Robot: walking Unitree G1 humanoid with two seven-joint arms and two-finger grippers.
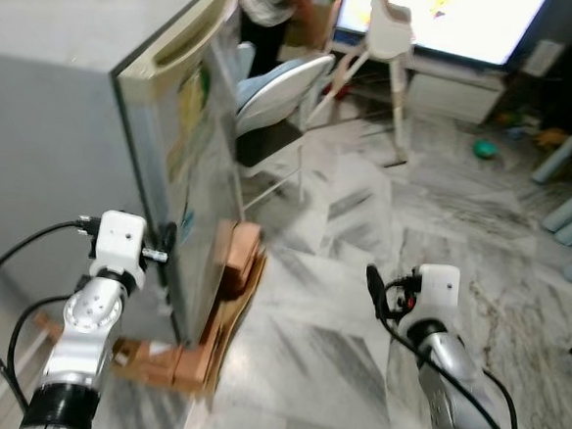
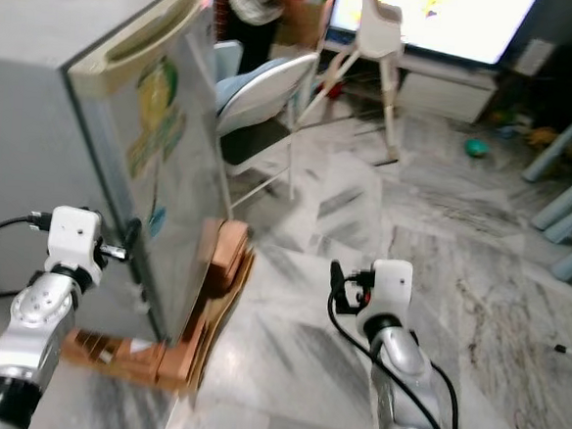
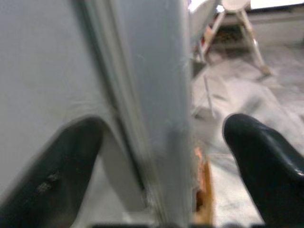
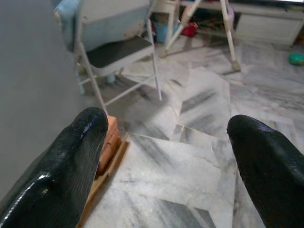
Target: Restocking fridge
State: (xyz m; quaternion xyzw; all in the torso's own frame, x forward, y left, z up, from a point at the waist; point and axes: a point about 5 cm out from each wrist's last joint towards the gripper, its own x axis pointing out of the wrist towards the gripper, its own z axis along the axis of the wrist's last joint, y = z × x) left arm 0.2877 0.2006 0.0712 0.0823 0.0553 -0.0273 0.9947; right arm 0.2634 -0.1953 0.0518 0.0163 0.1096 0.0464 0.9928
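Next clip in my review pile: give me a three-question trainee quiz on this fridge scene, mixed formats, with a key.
1. True or false: the left gripper has its open fingers on either side of the fridge door's edge.
2. Multiple choice: what lies on the floor at the foot of the fridge? A) a blue bucket B) flattened cardboard C) a rolled rug
3. Fill in: the right gripper is open and holds ____ above the marble floor.

Key
1. True: in the left wrist view one black finger sits on each side of the door edge.
2. B
3. Nothing; the folding chair and the high chair stand farther off.
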